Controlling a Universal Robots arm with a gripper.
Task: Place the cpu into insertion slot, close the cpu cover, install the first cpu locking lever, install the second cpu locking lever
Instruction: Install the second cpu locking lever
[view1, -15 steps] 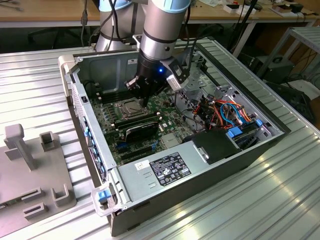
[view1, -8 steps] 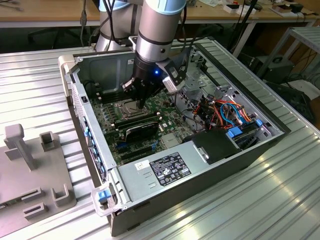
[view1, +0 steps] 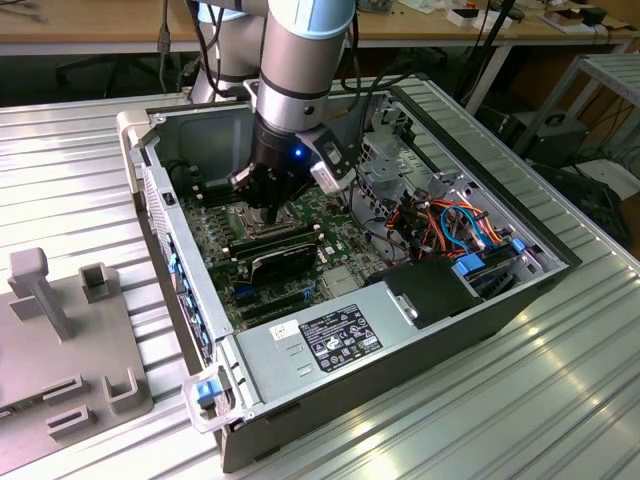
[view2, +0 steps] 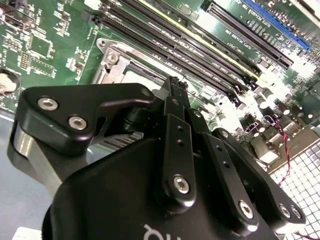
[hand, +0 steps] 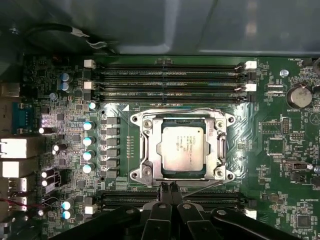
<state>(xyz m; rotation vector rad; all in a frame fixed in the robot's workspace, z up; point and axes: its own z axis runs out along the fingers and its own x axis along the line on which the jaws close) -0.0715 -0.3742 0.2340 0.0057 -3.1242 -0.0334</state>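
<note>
Here, in the exterior view, the arm reaches down into the open computer case (view1: 470, 300) on the ribbed tabletop (view1: 560, 400), its hand (view1: 268, 210) low over the motherboard (view1: 300, 262). In the first wrist view, the cpu (hand: 182, 148) lies seated in the insertion slot (hand: 150, 170) with the cpu cover (hand: 218, 145) closed around it, and the hand (hand: 169, 187), fingers pressed together and empty, sits just beside the slot's edge. In the second wrist view, the closed fingers (view2: 176, 95) point at the slot's metal frame beside the long memory slots (view2: 200, 50).

Silver-grey arm (view1: 300, 60), pale blue joint cap; black claw (hand: 170, 187), silver screws on linkages, blue light.
</note>
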